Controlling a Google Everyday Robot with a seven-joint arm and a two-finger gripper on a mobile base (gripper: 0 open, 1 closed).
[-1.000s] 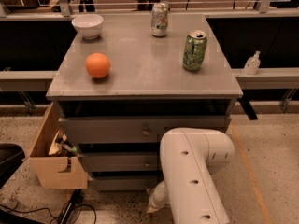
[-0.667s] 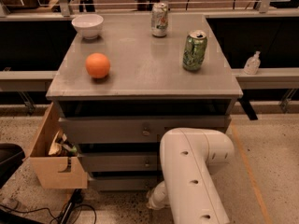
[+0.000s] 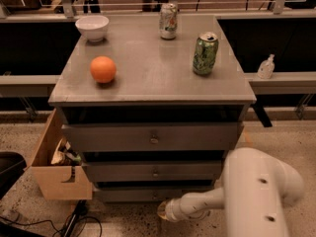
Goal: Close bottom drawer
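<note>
The grey cabinet has three drawers. The bottom drawer is the lowest one, a low plain grey front under the two knobbed drawers, and it stands only slightly forward of them. My white arm comes in from the lower right, with its forearm reaching left along the floor. The gripper is at the end of it, just below and in front of the bottom drawer's front, near its middle.
On the cabinet top are an orange, a white bowl, a green can and a second can. An open cardboard box stands on the floor against the cabinet's left side. Cables lie at the lower left.
My arm's bulky upper part has shifted to the right, uncovering the drawer fronts. The forearm now stretches left and low, so the gripper is at the bottom drawer's front.
</note>
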